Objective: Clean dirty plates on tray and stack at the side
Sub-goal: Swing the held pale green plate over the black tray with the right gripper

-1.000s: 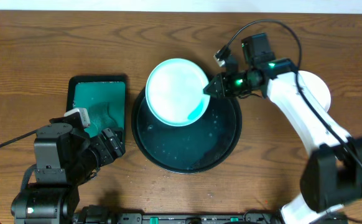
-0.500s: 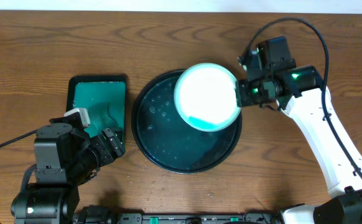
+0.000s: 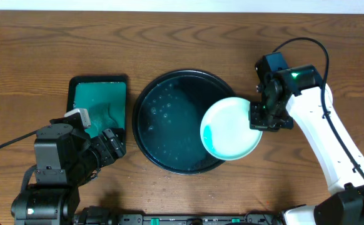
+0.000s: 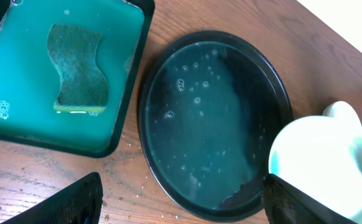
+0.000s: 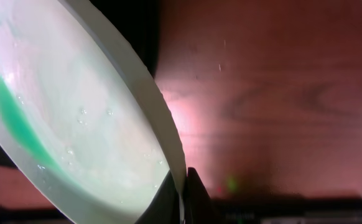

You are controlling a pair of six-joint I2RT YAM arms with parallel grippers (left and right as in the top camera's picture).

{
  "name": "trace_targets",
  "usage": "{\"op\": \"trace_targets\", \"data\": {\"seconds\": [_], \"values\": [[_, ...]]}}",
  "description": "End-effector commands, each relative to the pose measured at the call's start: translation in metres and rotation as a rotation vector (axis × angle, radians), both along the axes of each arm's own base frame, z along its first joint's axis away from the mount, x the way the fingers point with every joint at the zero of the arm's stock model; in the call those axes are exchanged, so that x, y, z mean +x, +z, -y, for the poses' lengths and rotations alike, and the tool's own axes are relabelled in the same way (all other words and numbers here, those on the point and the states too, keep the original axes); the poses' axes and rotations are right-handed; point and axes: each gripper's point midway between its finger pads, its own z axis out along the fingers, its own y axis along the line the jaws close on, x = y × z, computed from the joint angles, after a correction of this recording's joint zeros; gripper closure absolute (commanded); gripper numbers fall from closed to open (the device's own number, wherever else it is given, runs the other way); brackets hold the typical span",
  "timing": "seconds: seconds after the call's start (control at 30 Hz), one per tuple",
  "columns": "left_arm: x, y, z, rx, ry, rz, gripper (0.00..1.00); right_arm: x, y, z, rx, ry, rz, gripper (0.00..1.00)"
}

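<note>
While R hand (image 3: 254, 116) clamps plate (image 3: 232, 128) rim, face up over tray (image 3: 169, 125) R edge, smear (image 3: 208, 135) left, L hand (image 4: 181, 202) apart.

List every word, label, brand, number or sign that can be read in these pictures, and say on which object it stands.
None: no view shows readable text.
The round white plate with a green smear, the large round black tray, the rectangular green tray, its sponge and the wooden table carry no print.
The only sign is a green light on the right arm, without characters.
</note>
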Motion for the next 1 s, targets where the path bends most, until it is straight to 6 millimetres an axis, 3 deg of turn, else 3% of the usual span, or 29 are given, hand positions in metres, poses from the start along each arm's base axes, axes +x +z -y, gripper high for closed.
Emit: {"op": "trace_targets", "data": {"seconds": [0.0,0.23,0.37,0.5,0.63,0.97], "values": [[-0.001,0.000,0.003,-0.002,-0.024,0.001,0.18,0.013,-0.001,-0.010,0.024,0.019,0.049,0.99],[-0.001,0.000,0.003,-0.002,-0.024,0.001,0.18,0.055,0.008,-0.048,0.141,0.081,0.239,0.99],[-0.001,0.000,0.003,-0.002,-0.024,0.001,0.18,0.088,0.024,-0.084,0.180,0.246,0.433,0.99],[-0.001,0.000,0.003,-0.002,-0.024,0.001,0.18,0.109,0.040,-0.105,0.147,0.324,0.581,0.99],[-0.001,0.000,0.003,-0.002,-0.024,0.001,0.18,0.119,0.048,-0.110,0.051,0.395,0.668,0.99],[-0.001,0.000,0.003,-0.002,-0.024,0.001,0.18,0.124,0.060,-0.098,-0.290,0.646,0.731,0.99]]}}
